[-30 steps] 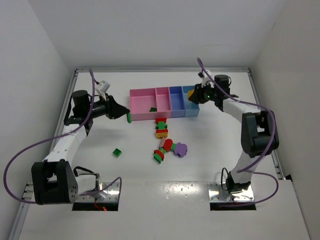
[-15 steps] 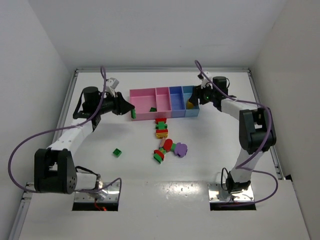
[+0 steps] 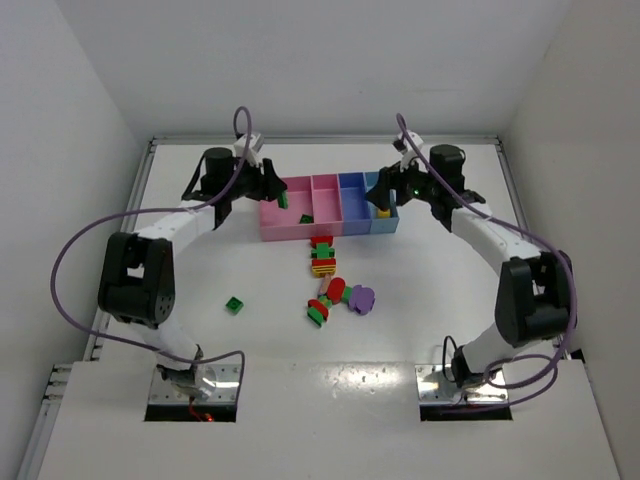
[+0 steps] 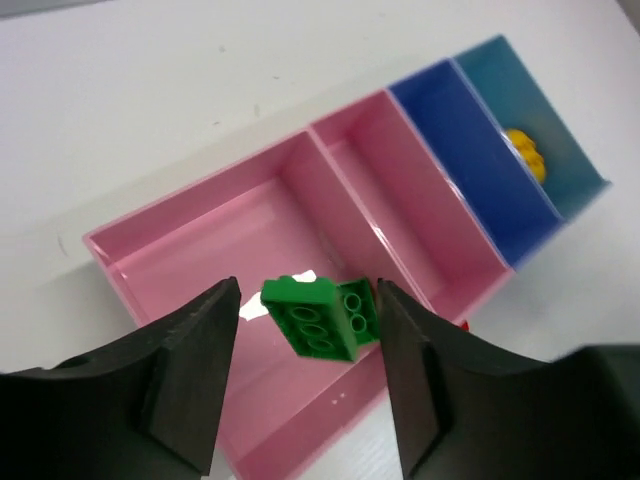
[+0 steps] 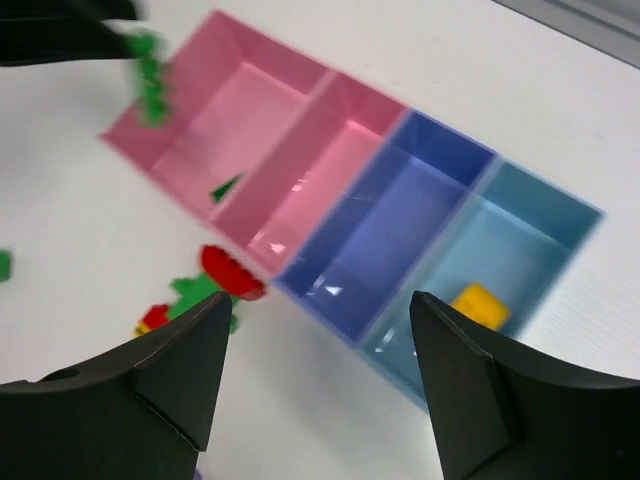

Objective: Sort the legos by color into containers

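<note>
My left gripper [image 3: 283,197] hangs open over the wide pink bin [image 3: 278,190] of the containers. A green lego [image 4: 312,318] sits loose between its fingers with a clear gap on the left side. Another green lego [image 3: 306,218] lies in that bin's near right corner. Over the light blue bin [image 3: 372,183] my right gripper [image 3: 385,195] is open and empty, and a yellow lego [image 5: 480,303] lies in that bin. The narrow pink bin [image 3: 325,196] and the purple-blue bin [image 3: 352,198] hold nothing that I can see.
Mixed clumps of legos [image 3: 322,256] lie on the table just in front of the bins, with more [image 3: 322,305] and a purple piece [image 3: 361,298] nearer to me. A single green lego [image 3: 234,305] lies apart at the left.
My left arm swung right from beside the bins to over the wide pink bin and its jaws opened off the green lego. My right gripper opened and the yellow lego dropped into the light blue bin.
</note>
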Controlling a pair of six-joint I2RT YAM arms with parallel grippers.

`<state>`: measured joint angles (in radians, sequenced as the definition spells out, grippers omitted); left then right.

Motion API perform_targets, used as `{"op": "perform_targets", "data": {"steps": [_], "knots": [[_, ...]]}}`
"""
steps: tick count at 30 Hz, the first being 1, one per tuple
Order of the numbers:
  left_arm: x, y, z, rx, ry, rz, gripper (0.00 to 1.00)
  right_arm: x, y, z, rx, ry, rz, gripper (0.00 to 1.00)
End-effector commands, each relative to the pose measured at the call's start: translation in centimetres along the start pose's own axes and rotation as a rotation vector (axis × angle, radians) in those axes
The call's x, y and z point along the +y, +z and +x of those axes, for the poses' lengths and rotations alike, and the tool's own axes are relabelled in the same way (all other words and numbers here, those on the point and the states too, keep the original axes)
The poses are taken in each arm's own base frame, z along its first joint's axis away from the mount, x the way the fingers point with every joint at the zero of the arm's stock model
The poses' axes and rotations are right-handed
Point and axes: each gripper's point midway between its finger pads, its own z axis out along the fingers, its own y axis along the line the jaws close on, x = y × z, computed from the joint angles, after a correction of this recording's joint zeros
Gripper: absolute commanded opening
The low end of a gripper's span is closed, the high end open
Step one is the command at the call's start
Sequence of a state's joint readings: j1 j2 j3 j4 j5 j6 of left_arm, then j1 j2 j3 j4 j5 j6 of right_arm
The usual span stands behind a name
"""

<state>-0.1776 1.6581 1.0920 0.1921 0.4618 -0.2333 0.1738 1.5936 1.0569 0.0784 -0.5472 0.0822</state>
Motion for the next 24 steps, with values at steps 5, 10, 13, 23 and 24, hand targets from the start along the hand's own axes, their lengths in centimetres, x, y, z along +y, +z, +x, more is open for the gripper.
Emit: {"op": "perform_targets", "data": {"steps": [5, 10, 13, 23, 24], "knots": [[3.3, 1.9, -2.1, -0.058, 0.019, -0.151, 0.80, 8.2, -0.3, 2.4, 0.073, -0.135, -0.189, 0.74], [4.4, -1.6, -3.8, -0.114, -0.004, -0.197, 0.84, 14.1, 1.7, 3.9, 0.093, -0.243, -0.240, 0.75], [5.6, -7.5, -7.3, -0.232, -0.010, -0.268, 0.84, 18.4, 3.3, 4.8, 0.088, -0.302, -0.282, 0.75], [7.8, -26.1, -7.5, -0.358, -0.034, -0.551, 0.93, 30.8, 9.6, 10.1, 0.147, -0.330, -0.359, 0.75], [8.3, -27.3, -6.7, -0.340, -0.056, -0.588, 0.93, 31.6, 10.4, 10.2, 0.137, -0.335, -0.372, 0.75]]}}
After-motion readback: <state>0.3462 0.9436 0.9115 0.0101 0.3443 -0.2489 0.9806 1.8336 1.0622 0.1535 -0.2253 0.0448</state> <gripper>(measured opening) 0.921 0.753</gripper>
